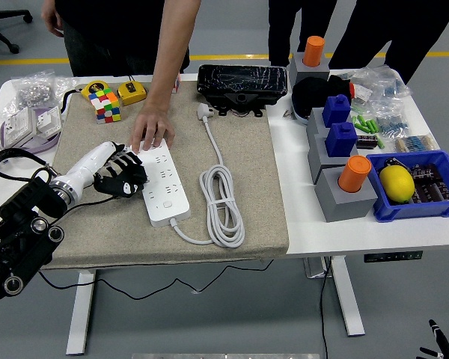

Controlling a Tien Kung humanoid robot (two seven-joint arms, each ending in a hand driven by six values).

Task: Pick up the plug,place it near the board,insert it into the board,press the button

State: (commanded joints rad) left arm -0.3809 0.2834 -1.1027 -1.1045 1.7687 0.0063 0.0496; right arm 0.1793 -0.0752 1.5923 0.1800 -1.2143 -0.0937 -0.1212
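A white power strip (165,184) lies on the beige mat (247,149), its cable coiled (223,206) to its right. The white plug (204,111) lies at the mat's far edge, in front of a black case (241,80). My left hand (124,178) rests on the mat against the strip's left edge, its black fingers loosely bent and holding nothing. A person's hand (151,132) presses flat on the strip's far end. Only thin black tips of my right hand (438,336) show at the bottom right corner, below the table.
A Rubik's cube (105,104) and a yellow tape measure (132,93) sit at the mat's far left. Grey blocks with orange and blue pegs (346,183) and a blue bin (413,187) holding a lemon stand on the right. Bags of parts (30,112) lie far left.
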